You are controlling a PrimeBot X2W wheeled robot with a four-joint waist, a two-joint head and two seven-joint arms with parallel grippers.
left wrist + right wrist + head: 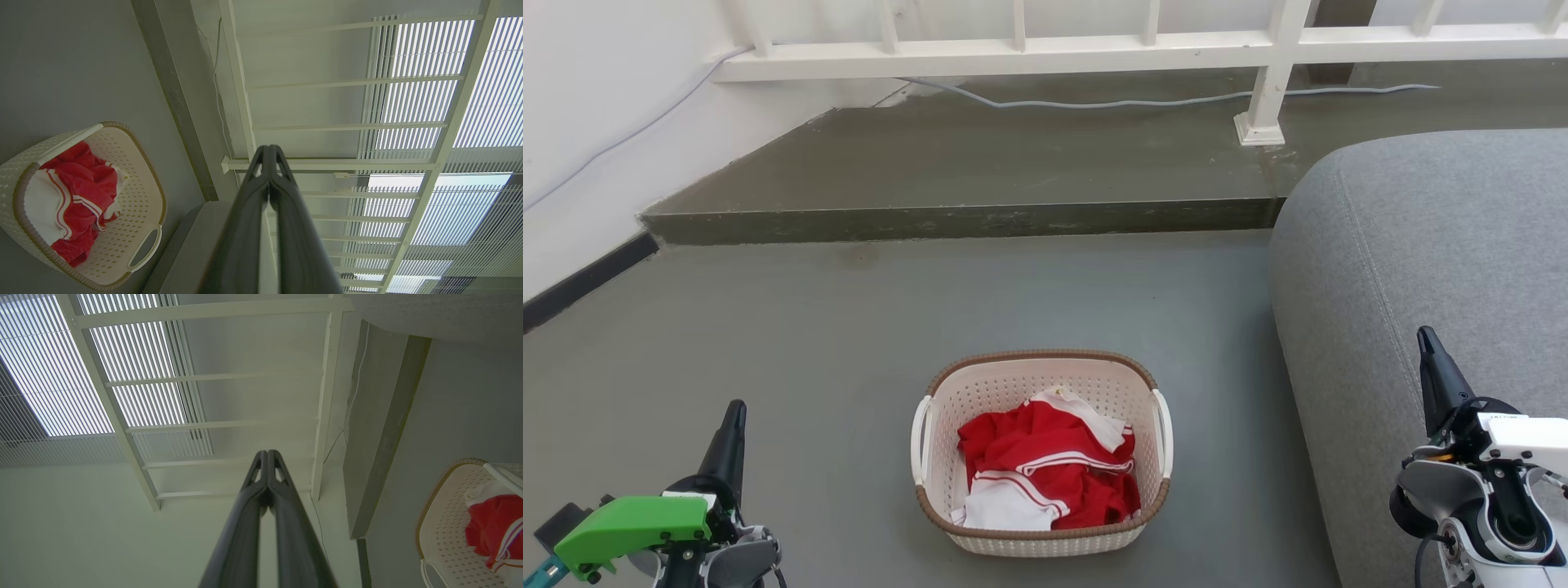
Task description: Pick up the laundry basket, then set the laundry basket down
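Basket (1013,392) upright on the floor (833,327), just left of the sofa (1421,245), with red-and-white clothes (1045,465) heaped inside. Flanked by both sets of jaws and well apart from each. Left jaws pressed together, tips touching; right jaws likewise; nothing held.

Fits either end of the job: resting ahead of a lift, or set down after one. No telling which.

Likely trouble in case of a lift:
- Thin loop handles (920,441) on the two sides, easy to miss or to let slide off long smooth fingers.
- Uneven pull between the sides, hence a tipped basket and spilled clothes.
- Perforated walls, probably apt to flex under a squeeze.

Right jaws near the sofa, hence some risk of brushing the cushion on any sideways swing.
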